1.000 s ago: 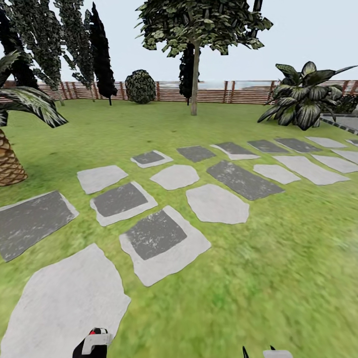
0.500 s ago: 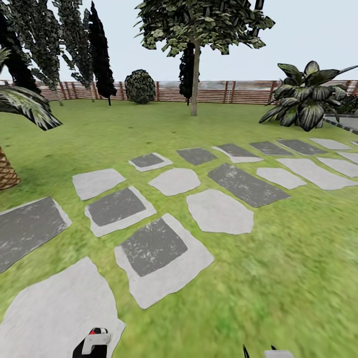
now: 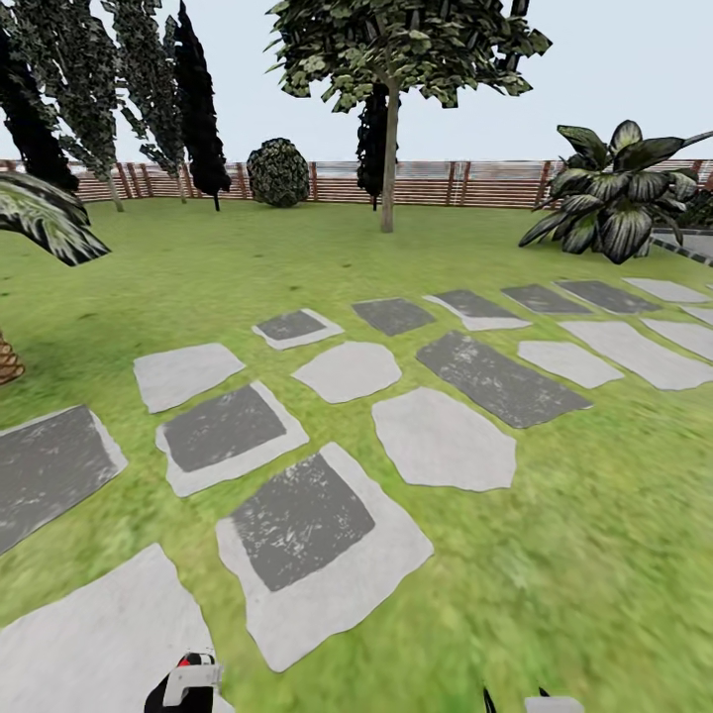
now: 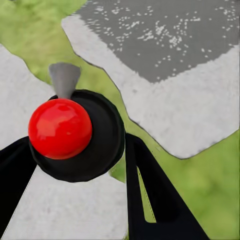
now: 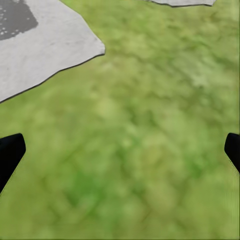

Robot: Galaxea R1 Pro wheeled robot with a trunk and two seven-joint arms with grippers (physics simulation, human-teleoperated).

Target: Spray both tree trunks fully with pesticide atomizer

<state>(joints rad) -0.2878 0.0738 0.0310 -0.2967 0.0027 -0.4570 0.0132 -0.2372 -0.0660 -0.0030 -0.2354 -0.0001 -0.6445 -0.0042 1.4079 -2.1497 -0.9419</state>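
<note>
1. At the far left of the head view we saw one striped palm frond (image 3: 45, 213), and above it four dark conifers (image 3: 193, 94) ranged before the slatted wooden fence (image 3: 426, 183).
2. One round dark shrub (image 3: 278, 171) stood against the fence, just left of the leafy tree (image 3: 396, 45), whose pale trunk (image 3: 389, 158) rose from the lawn (image 3: 555, 555) well beyond the paving.
3. We counted some fifteen stepping stones (image 3: 443, 439) in the grass, pale and dark mixed, running off to the right.
4. One broad-leaved plant (image 3: 609, 193) stood at the right, near the fence.
5. At the bottom edge we saw the pesticide atomizer (image 3: 188, 681) in the left gripper (image 3: 183, 693), and the tips of the right gripper (image 3: 515, 703) beside it.
6. The left wrist view added what the head view could not give: the atomizer's red top (image 4: 60, 128) and pale trigger (image 4: 64, 79) seen end-on, with the two black fingers (image 4: 150, 195) closed against the bottle's sides, above a stone.
7. The right wrist view showed its fingers (image 5: 10, 152) spread wide apart with nothing between them, over grass beside one pale stone (image 5: 40, 45).
</note>
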